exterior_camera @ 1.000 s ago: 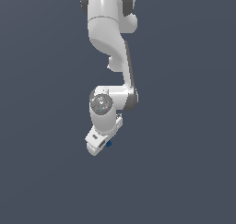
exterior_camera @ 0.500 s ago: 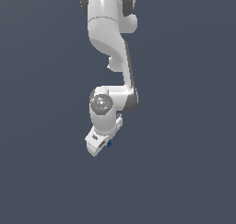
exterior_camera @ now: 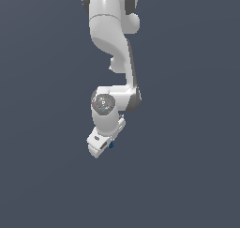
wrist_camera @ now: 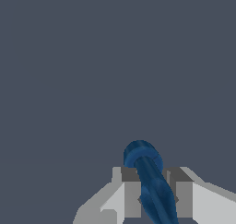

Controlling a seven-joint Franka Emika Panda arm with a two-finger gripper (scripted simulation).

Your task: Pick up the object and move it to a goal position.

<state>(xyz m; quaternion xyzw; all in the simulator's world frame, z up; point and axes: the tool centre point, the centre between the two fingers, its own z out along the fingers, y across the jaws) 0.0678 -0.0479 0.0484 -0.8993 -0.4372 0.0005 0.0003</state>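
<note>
there, glossy dark-blue object (wrist_camera: 150,181), rounded head

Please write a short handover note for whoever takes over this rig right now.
Gripper: shut on the object, which sits between the two fingers with its rounded end sticking out past the tips.
Object: dark blue. In the exterior view only a speck of it shows beside the gripper, at the end of the arm.
Done: the object is grasped.
Left: carry it to the goal and let go. No goal marker shows in either view, so get its position before moving.
</note>
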